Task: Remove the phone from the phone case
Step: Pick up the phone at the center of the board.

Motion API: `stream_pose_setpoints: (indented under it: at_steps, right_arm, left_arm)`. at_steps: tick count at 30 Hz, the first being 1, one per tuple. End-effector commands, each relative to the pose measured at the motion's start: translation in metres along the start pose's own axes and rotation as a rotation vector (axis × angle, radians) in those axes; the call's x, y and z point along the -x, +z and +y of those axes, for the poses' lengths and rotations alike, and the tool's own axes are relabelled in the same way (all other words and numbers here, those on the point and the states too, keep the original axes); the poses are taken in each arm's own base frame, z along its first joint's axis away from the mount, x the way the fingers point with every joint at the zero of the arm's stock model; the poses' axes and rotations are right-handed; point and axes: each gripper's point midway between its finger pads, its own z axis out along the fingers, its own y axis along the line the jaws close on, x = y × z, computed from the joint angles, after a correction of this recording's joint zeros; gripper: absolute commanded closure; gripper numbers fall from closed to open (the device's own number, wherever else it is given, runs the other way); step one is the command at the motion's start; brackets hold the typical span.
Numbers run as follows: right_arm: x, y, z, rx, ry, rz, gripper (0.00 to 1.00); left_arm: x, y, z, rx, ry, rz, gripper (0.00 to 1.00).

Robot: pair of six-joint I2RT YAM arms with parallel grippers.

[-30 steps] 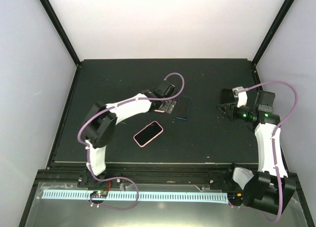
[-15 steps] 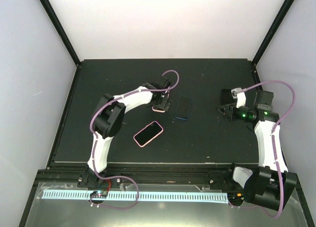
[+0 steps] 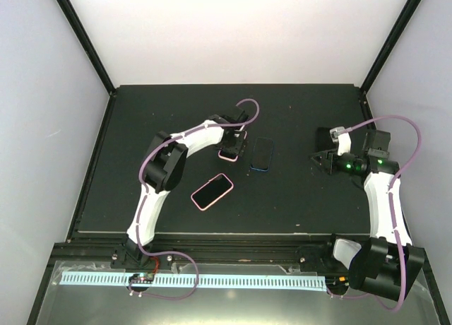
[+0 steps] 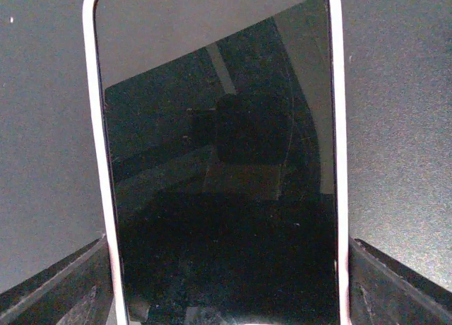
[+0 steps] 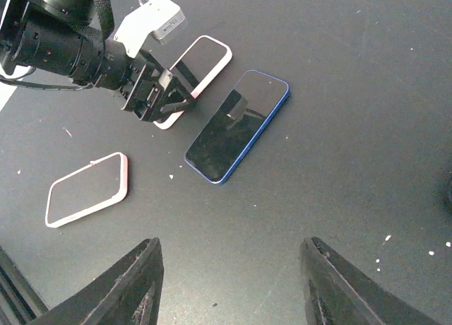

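Straddling the phone case (image 4: 337,127) with the left tool (image 4: 227,268), fingers (image 4: 63,282) hard against both long edges at the near end. Spread to the full width of the case; cannot tell whether squeezing or merely touching. Looking straight down the long axis of the phone (image 4: 219,162): screen up, flat on the tabletop (image 3: 162,106), running directly away from the wrist, dark glass framed all round by the pale pink rim. Not out of the case yet, by the look of it.

Holding the right tool (image 5: 232,249) wide open and empty, well apart on the far right, with a blue phone (image 5: 236,126) lying between it and the cased one, roughly parallel and just beside. Leaving a second pink-rimmed piece (image 5: 86,189) alone, nearer the bases; cannot tell whether full or empty.

Favouring the left arm, then, already on the spot. Calling next, probably, for a peel at one corner of the rim rather than a squeeze across the width, with the right reaching past the blue phone to brace.
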Motion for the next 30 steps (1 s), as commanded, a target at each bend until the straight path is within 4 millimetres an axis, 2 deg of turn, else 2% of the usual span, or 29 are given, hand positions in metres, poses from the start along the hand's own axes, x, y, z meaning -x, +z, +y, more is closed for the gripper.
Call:
stream_pose_setpoints:
  at_steps: [1, 4, 7, 9, 10, 12, 16, 20, 23, 25, 27, 30]
  right_arm:
    - [0.007, -0.002, 0.001, -0.002, -0.029, -0.006, 0.47]
    - [0.006, -0.001, 0.002, 0.014, -0.025, -0.001, 0.47]
    - [0.005, 0.000, 0.003, 0.034, -0.025, 0.008, 0.47]
    - [0.006, 0.000, 0.008, 0.062, -0.045, 0.009, 0.48]
    - [0.006, -0.002, 0.014, 0.089, -0.071, 0.012, 0.48]
    - [0.004, -0.003, 0.025, 0.147, -0.102, 0.008, 0.48]
    - [0.006, -0.003, 0.033, 0.200, -0.124, -0.013, 0.51]
    - [0.007, 0.007, 0.042, 0.240, -0.090, 0.071, 0.51]
    - [0.009, 0.020, 0.066, 0.300, -0.097, 0.191, 0.48]
    - [0.008, 0.029, 0.090, 0.361, -0.111, 0.276, 0.46]
    - [-0.002, 0.041, 0.106, 0.399, -0.104, 0.373, 0.42]
    - [-0.022, 0.055, 0.130, 0.478, -0.102, 0.499, 0.38]
  left_arm:
    - [-0.027, 0.020, 0.004, 0.027, 0.009, 0.133, 0.16]
    - [-0.032, 0.016, -0.001, -0.005, 0.011, 0.155, 0.27]
    - [-0.038, -0.001, -0.003, -0.011, 0.022, 0.132, 0.32]
    - [-0.035, -0.024, -0.007, -0.018, 0.042, 0.053, 0.34]
    - [-0.027, -0.043, -0.009, -0.028, 0.050, -0.022, 0.35]
    - [-0.026, -0.071, -0.013, -0.057, 0.072, -0.112, 0.37]
    - [-0.041, -0.116, -0.036, -0.165, 0.160, -0.283, 0.42]
    - [-0.070, -0.153, -0.066, -0.232, 0.309, -0.460, 0.43]
    - [-0.092, -0.179, -0.087, -0.258, 0.425, -0.602, 0.44]
    - [-0.103, -0.197, -0.094, -0.257, 0.469, -0.682, 0.44]
    - [-0.108, -0.213, -0.096, -0.249, 0.494, -0.747, 0.44]
    - [-0.114, -0.224, -0.099, -0.237, 0.543, -0.803, 0.44]
